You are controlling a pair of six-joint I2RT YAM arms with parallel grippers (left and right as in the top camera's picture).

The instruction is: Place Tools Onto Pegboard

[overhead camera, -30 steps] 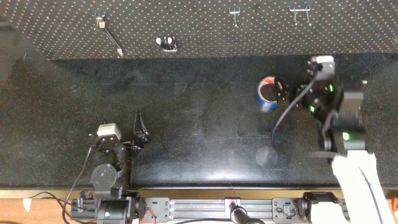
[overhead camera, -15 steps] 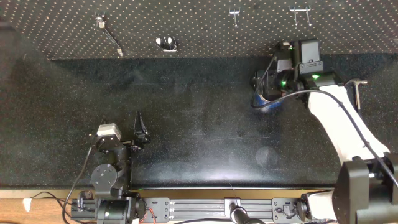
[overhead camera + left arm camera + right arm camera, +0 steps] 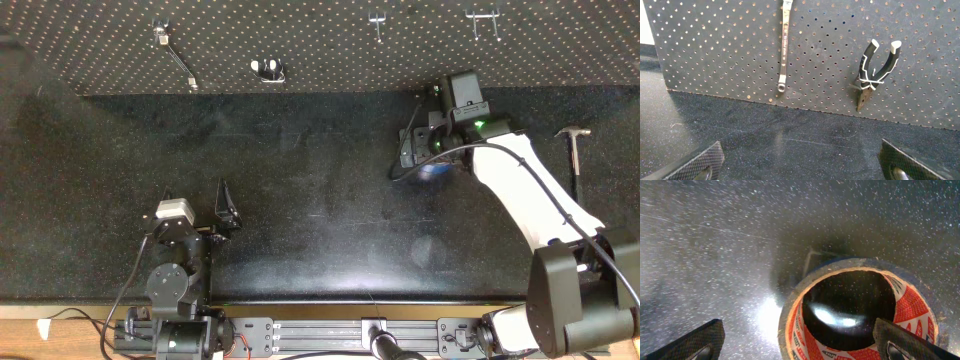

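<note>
The right gripper [image 3: 800,347] was seen spread wide in the upper right of the top view, with nothing clamped, over the tape roll [image 3: 912,305]. The roll was laid flat on the black table [image 3: 320,230] near the pegboard [image 3: 300,40]. The left gripper [image 3: 800,165] was also opened wide and empty at the lower left, pointed toward the hung wrench [image 3: 784,45] and pliers [image 3: 875,70].

tape roll [image 3: 912,305]: cut by right wrist view's edge | top view: mostly hidden behind right claw [image 3: 416,150]
</note>
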